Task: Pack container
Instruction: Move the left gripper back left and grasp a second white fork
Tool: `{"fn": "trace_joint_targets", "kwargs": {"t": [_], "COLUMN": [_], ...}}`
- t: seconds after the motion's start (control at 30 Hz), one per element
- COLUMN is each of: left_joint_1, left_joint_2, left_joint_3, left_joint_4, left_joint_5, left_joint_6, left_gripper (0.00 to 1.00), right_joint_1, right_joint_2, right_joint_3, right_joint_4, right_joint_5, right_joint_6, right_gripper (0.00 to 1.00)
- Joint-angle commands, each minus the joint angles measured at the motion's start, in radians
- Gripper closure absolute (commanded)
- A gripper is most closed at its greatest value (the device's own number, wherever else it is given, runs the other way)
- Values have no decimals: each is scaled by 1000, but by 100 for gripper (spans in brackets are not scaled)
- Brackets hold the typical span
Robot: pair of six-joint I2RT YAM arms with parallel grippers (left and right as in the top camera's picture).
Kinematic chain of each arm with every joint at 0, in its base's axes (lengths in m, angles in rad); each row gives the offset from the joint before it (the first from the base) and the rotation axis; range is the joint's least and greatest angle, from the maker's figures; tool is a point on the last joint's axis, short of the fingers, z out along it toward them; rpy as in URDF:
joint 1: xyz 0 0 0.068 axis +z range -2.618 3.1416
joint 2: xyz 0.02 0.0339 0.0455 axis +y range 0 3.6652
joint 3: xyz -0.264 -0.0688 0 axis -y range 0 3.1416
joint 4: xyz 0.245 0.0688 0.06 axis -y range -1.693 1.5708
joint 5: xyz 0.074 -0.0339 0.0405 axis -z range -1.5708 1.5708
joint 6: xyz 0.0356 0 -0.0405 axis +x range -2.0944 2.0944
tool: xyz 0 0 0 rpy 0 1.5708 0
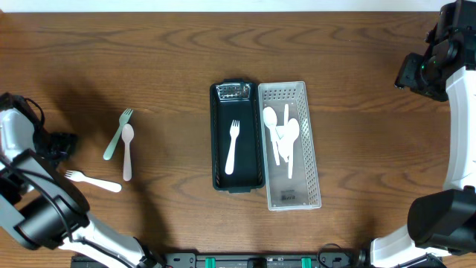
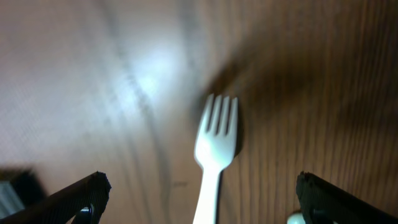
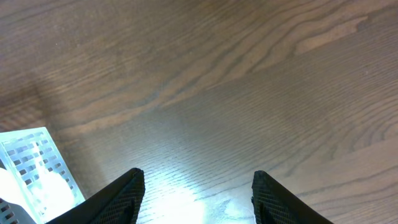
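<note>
A dark green container (image 1: 220,149) lies at the table's middle with a white fork (image 1: 233,147) inside. Beside it on the right is a clear perforated tray (image 1: 312,160) holding white spoons (image 1: 282,138). At the left lie a green fork (image 1: 117,134), a pale spoon (image 1: 127,151) and a white fork (image 1: 93,181). My left gripper (image 1: 63,143) is open just left of them. In the left wrist view a pale fork (image 2: 214,149) lies on the table between its spread fingers (image 2: 202,186). My right gripper (image 1: 409,74) is open and empty over bare wood (image 3: 199,186).
The clear tray's corner (image 3: 31,162) shows at the left edge of the right wrist view. The green fork's handle end peeks in by the left gripper's right finger. The table is dark brown wood.
</note>
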Motion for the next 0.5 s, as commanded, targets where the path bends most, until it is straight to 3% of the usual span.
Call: {"fn": "trace_joint_targets", "kwargs": {"t": [0.0,0.47], "left_joint_1": [0,0], "left_joint_2": [38,43], "left_joint_3": [-19,-195], "left_joint_4": [34,212], "left_joint_5": [47,80], "left_joint_6": [107,177], "left_gripper": [2,2], "right_joint_1": [-2,-2], "right_joint_2": [0,0], "right_joint_3": [-2,-2], "right_joint_4": [-2,-13], "right_joint_5": [-4,-4], "right_joint_6": [-14,-15], "right_gripper": [41,41]}}
